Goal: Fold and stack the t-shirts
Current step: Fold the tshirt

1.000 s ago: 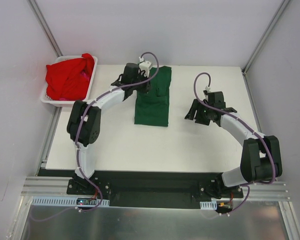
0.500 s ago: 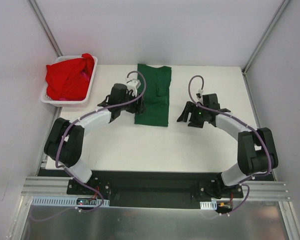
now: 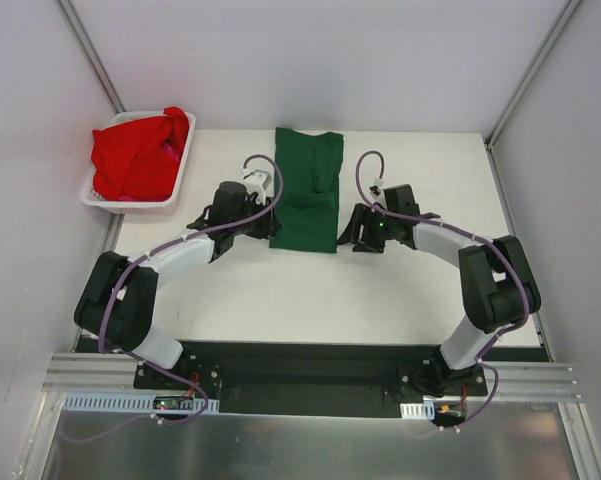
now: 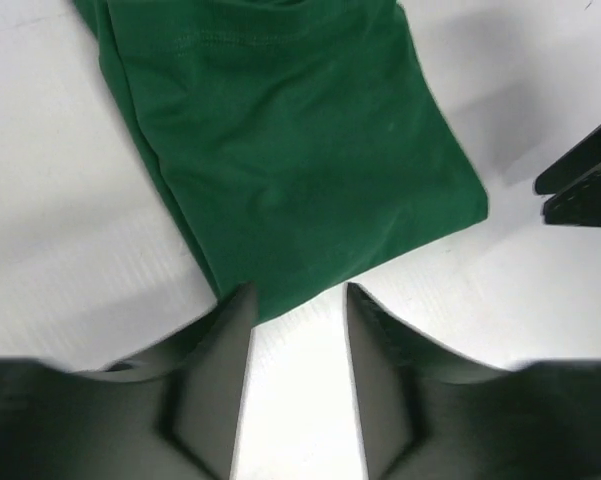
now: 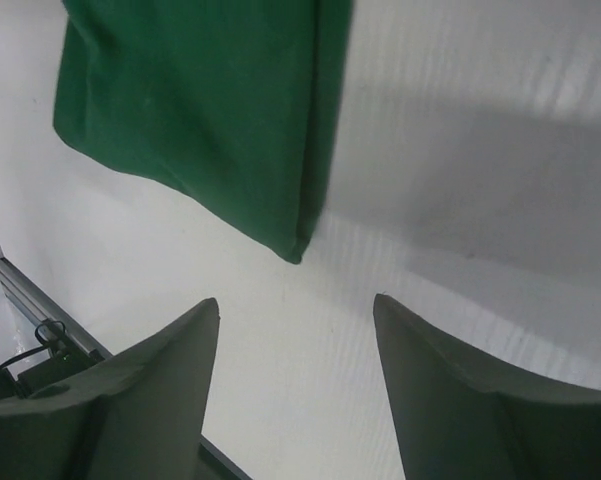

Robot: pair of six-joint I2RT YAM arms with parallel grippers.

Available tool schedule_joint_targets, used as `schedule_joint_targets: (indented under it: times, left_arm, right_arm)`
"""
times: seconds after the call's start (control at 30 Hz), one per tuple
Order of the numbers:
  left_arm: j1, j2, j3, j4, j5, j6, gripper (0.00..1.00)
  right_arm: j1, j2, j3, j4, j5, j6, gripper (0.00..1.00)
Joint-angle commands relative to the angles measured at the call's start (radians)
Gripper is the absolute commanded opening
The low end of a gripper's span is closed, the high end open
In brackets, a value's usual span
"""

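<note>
A dark green t-shirt point(image 3: 306, 190) lies flat on the white table point(image 3: 280, 290), folded into a long strip running front to back. My left gripper point(image 3: 269, 214) stands open at the strip's near left corner, with nothing between its fingers. In the left wrist view the green t-shirt point(image 4: 290, 160) ends just ahead of the left gripper point(image 4: 298, 300), whose left fingertip point(image 4: 242, 300) sits at the cloth's edge. My right gripper point(image 3: 351, 229) stands open beside the near right corner. In the right wrist view the right gripper point(image 5: 295, 305) has bare table between its fingers, short of the green corner point(image 5: 210, 130). Red t-shirts point(image 3: 135, 155) are heaped in the basket.
A white slotted basket point(image 3: 98, 198) hangs over the table's far left corner. Metal frame posts and white walls close in the sides and back. The right gripper's black fingers point(image 4: 585, 185) show at the right edge of the left wrist view.
My left gripper has let go of the shirt's far end, opened, and pulled back to the near left corner. The right gripper has slid left toward the near right corner.
</note>
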Motion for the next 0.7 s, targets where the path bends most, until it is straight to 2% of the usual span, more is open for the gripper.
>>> schedule_joint_targets:
  times: [0.0,0.03,0.07,0.2,0.27,0.33,0.37,0.47,0.57,0.67]
  left_arm:
    - [0.011,-0.032,0.067,0.068,0.014,-0.015,0.13]
    - [0.012,-0.012,0.088,0.089,0.037,-0.018,0.04]
    - [0.014,0.006,0.105,0.102,0.062,-0.021,0.0]
    - [0.028,0.146,0.206,0.178,0.245,-0.105,0.0]
    - [0.037,0.241,0.256,0.289,0.378,-0.165,0.0]
    - [0.046,0.351,0.303,0.39,0.486,-0.296,0.0]
    - [0.054,0.389,0.315,0.521,0.569,-0.405,0.0]
    - [0.057,0.511,0.34,0.722,0.644,-0.562,0.0]
    - [0.057,0.589,0.357,0.791,0.66,-0.627,0.0]
    - [0.057,0.629,0.377,0.8,0.657,-0.627,0.0]
  right_arm:
    - [0.011,-0.008,0.094,0.023,-0.023,-0.012,0.59]
    - [0.012,-0.017,0.099,0.013,-0.012,-0.027,0.59]
    - [0.015,-0.037,0.102,-0.013,0.02,-0.036,0.59]
    - [0.014,-0.094,0.105,-0.089,0.11,-0.087,0.7]
    - [0.012,-0.114,0.096,-0.121,0.143,-0.111,0.72]
    - [0.014,-0.143,0.087,-0.135,0.164,-0.121,0.73]
    - [0.012,-0.152,0.078,-0.145,0.187,-0.13,0.74]
    - [0.009,-0.181,0.064,-0.159,0.218,-0.138,0.75]
    - [0.005,-0.188,0.061,-0.164,0.221,-0.144,0.75]
    - [0.0,-0.186,0.056,-0.165,0.221,-0.145,0.75]
